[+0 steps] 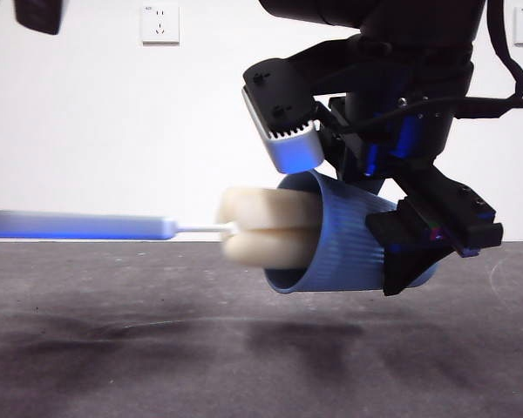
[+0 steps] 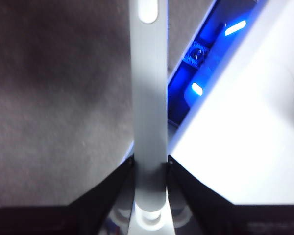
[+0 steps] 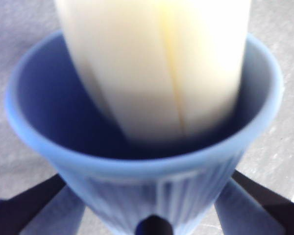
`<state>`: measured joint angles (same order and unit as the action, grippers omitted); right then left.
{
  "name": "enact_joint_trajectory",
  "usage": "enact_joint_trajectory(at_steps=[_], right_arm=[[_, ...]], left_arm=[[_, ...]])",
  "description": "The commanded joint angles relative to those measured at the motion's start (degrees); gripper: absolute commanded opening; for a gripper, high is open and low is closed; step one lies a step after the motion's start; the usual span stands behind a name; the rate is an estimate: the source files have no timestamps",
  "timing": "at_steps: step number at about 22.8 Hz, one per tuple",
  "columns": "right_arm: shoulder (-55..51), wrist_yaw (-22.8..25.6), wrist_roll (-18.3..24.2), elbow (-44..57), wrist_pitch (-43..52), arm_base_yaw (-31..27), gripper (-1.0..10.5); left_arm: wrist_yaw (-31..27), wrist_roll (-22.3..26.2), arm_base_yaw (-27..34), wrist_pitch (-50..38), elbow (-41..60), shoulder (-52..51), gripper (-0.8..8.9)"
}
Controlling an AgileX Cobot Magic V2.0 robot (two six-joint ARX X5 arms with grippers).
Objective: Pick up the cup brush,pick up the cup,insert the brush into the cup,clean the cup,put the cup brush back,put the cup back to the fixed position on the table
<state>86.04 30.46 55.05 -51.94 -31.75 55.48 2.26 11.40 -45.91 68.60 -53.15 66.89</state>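
Slippage is the risk: right tool (image 1: 418,248) clenches the cup (image 1: 349,244) tipped toward nine o'clock above the desk (image 1: 157,348), left tool (image 2: 149,169) grips the cup brush (image 1: 261,226), sponge half inside, so misaligned pushing could twist either loose.

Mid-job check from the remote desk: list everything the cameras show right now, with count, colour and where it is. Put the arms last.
cup: one, blue, ribbed; held on its side clear above the table, mouth toward the brush.
cup brush: one, grey handle, cream-yellow sponge head; roughly level above the table, head partly inside the cup's mouth.
table: one, dark grey-brown; under everything, shadows below the cup.
wall sockets: two, white; on the white wall behind, one cut off at the picture's edge.
right gripper: one, black jaws; closed around the cup's ribbed wall toward its base.
left gripper: one, black jaws; clamped on the brush handle, out of the front view's frame.
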Motion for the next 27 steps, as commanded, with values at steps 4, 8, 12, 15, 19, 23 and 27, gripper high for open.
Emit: enact_joint_trajectory(at_steps=[4,8,12,15,19,23,27], right_arm=[[0.59,-0.13,-0.68,0.22,0.20,0.26,-0.1],[0.59,-0.15,-0.98,0.22,0.20,0.77,-0.1],[0.59,-0.52,-1.27,0.22,0.28,1.38,-0.1],[0.59,-0.52,-1.25,0.22,0.48,1.90,-0.1],[0.59,-0.52,-1.66,0.22,0.46,2.21,-0.1],[0.59,-0.44,-2.60,0.22,0.35,2.34,-0.1],[0.59,-0.46,-2.78,0.22,0.33,2.34,-0.1]], left_arm=[[3.54,0.63,0.13,-5.44,0.17,2.64,-0.09],[4.24,0.61,0.11,-9.92,0.17,6.67,-0.09],[6.01,0.35,0.09,-13.92,0.17,10.14,-0.09],[7.23,-0.09,0.04,-16.41,0.15,11.78,-0.09],[7.28,-1.31,-0.22,-18.84,0.15,12.66,-0.09],[6.80,-1.29,-0.22,-16.92,0.17,12.66,-0.09],[6.38,-0.63,-0.07,-13.29,0.15,12.46,-0.09]])
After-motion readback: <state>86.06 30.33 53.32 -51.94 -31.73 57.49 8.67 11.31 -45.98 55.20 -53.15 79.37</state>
